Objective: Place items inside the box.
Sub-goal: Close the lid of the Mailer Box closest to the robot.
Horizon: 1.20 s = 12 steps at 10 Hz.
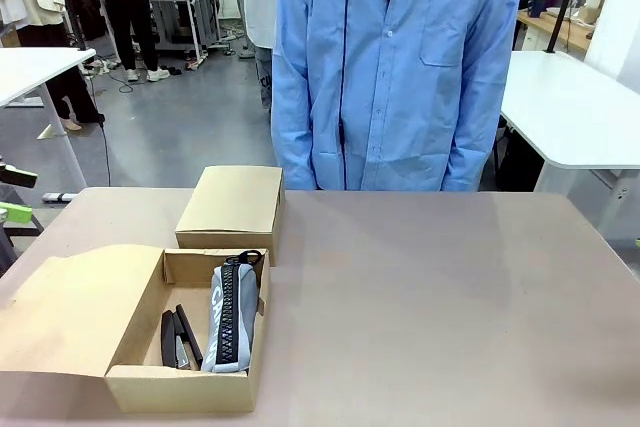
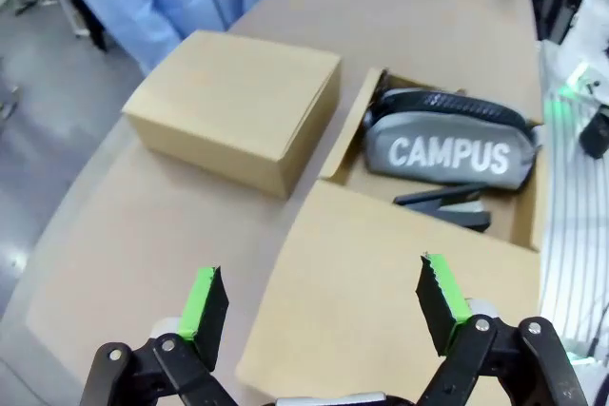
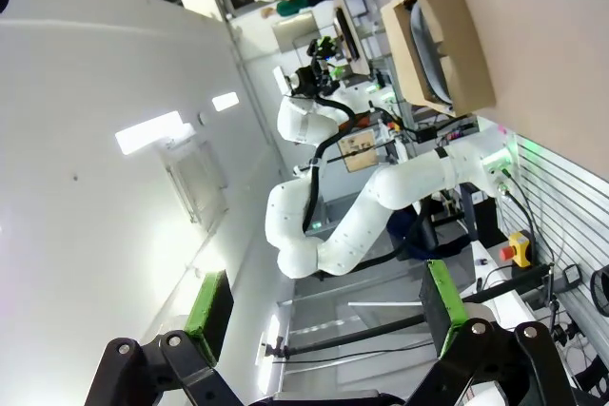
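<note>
Tan laminate covers the wide bench (image 1: 450, 297), which stretches from the near edge to a person in a light blue button shirt (image 1: 400, 67) standing at the far side, arms hanging down. On the bench's left part sits an open brown cardboard box (image 1: 140, 387), its lid flap folded out flat to the left. Just behind it, close to its far corner, stands a closed brown cardboard box (image 1: 232, 207).

Inside the open box, a grey zip pencil case lettered "CAMPUS" (image 2: 447, 151) lies on its side along the right wall. Next to it on the box floor lies a black stapler (image 1: 178, 339).

In the left wrist view, the left gripper (image 2: 322, 299) hovers above the open box's lid flap, looking down and across at both boxes. Its green-padded fingers (image 2: 204, 303) are spread wide with nothing between them.

In the right wrist view, the right gripper (image 3: 324, 306) is rolled sideways, away from the bench, its fingers likewise released and spread wide, grasping nothing.
</note>
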Tool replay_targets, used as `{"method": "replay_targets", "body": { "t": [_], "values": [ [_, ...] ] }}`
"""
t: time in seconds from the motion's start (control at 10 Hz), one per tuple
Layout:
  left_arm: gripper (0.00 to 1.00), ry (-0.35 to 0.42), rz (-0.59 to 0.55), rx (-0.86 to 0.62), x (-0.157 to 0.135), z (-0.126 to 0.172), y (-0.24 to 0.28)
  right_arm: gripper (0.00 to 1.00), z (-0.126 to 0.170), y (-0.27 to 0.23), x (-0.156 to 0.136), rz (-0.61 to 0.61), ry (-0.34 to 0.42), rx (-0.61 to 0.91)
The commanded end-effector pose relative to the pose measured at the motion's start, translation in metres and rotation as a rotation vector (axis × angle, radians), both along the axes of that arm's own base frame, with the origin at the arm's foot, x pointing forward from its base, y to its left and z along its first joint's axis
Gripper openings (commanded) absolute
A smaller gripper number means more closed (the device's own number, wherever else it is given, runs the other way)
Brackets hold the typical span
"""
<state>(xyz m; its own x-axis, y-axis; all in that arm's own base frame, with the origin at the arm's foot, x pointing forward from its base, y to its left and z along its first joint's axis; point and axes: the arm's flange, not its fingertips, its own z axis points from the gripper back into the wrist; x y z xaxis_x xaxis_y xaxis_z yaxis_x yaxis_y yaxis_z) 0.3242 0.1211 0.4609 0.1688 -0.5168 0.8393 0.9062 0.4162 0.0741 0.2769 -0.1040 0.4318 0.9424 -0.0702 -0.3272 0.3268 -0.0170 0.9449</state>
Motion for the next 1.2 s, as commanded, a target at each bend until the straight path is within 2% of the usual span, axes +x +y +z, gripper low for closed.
{"method": "replay_targets", "body": {
  "t": [0.0, 0.1, 0.2, 0.3, 0.5, 0.7, 0.8, 1.1],
  "values": [
    [1.0, -0.006, 0.033, 0.024, 0.002, -0.005, 0.009, 1.0, 0.004, 0.0, 0.0, -0.003, -0.005, 0.011],
    [1.0, -0.196, -0.036, 0.086, 0.011, -0.022, 0.019, 1.0, 0.004, 0.0, 0.0, -0.003, -0.005, 0.011],
    [1.0, -0.255, -0.046, 0.083, 0.011, -0.031, 0.036, 1.0, 0.004, 0.0, 0.0, -0.003, -0.005, 0.011],
    [1.0, -0.227, -0.055, 0.112, 0.012, -0.042, 0.057, 1.0, 0.004, 0.0, 0.0, -0.003, -0.005, 0.011],
    [1.0, -0.124, -0.093, 0.16, 0.016, -0.07, 0.089, 1.0, 0.004, 0.0, 0.0, -0.003, -0.005, 0.011],
    [1.0, -0.003, -0.07, 0.275, 0.028, -0.117, 0.104, 1.0, 0.004, 0.0, 0.0, -0.003, -0.005, 0.011],
    [1.0, 0.011, -0.011, 0.307, 0.031, -0.13, 0.108, 1.0, 0.004, 0.0, 0.0, -0.003, -0.005, 0.011],
    [1.0, 0.084, -0.063, 0.272, 0.038, -0.157, 0.092, 1.0, 0.004, 0.0, 0.0, -0.003, -0.005, 0.011]
  ]
}}
